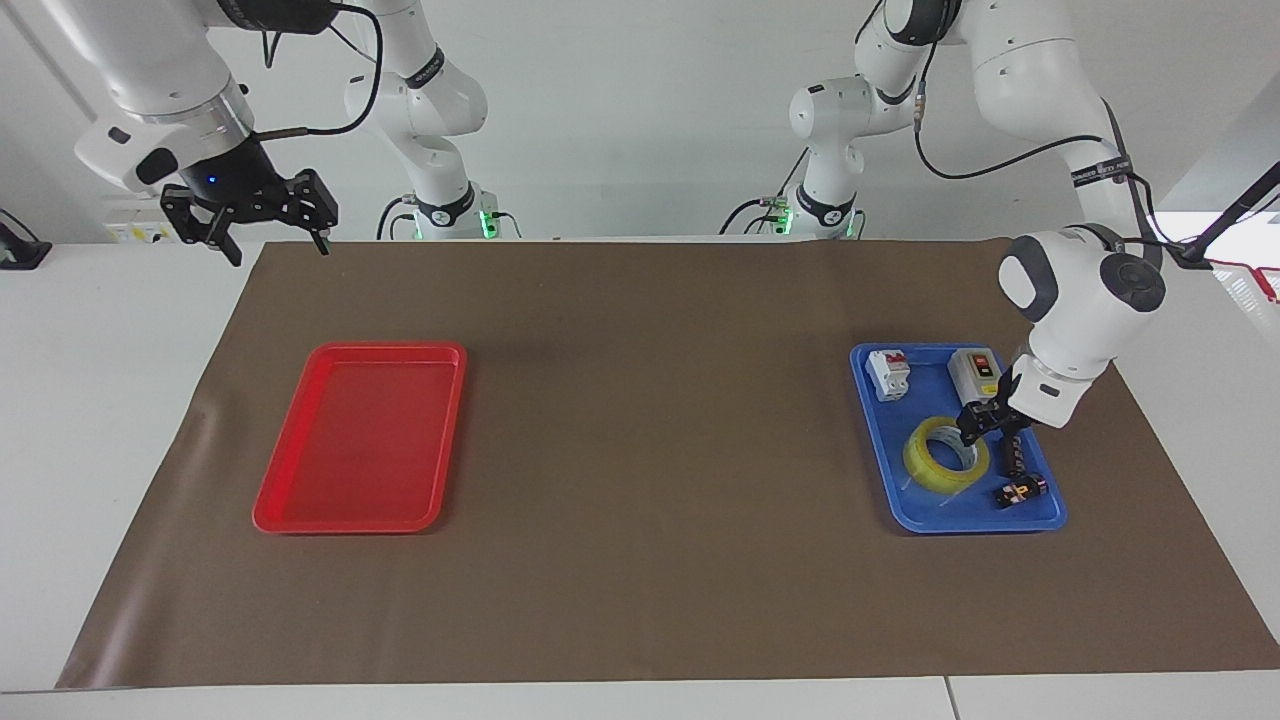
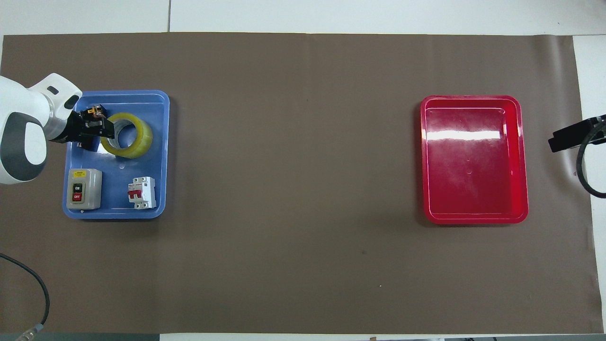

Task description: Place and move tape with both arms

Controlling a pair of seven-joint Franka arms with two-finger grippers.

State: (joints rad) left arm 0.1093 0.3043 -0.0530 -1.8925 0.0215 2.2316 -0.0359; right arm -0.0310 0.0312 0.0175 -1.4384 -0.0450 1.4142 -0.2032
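— Where the facing view looks across the brown-papered worktop [image 1: 640, 560], what is the left tool [image 1: 975, 430] doing?

— It is down at the roll of translucent yellow packing tape [image 1: 940, 462], at the rim toward the left arm's end of the worktop. Whether its fingers have closed on the roll, I cannot tell. The tape lies flat in the shallow blue plastic tray [image 1: 900, 515], farther from the robots than the grey push-button switch box [image 1: 976, 371] and the white circuit breaker with red levers [image 1: 888, 373]. Two small black components [image 1: 1017, 490] lie beside the tape.

— And the right tool [image 1: 270, 240]?

— It waits, fingers spread open, above the worktop's edge at the right arm's end. The shallow red plastic tray [image 1: 300, 520] sits on the paper toward that same end.

— From overhead?

— The left tool [image 2: 100, 129] covers the tape's [image 2: 137, 139] rim at the blue tray's [image 2: 161, 156] outer side. The switch box [image 2: 83, 188] and breaker [image 2: 142, 192] lie nearer to the robots. The red tray [image 2: 473, 218] sits well apart from them.
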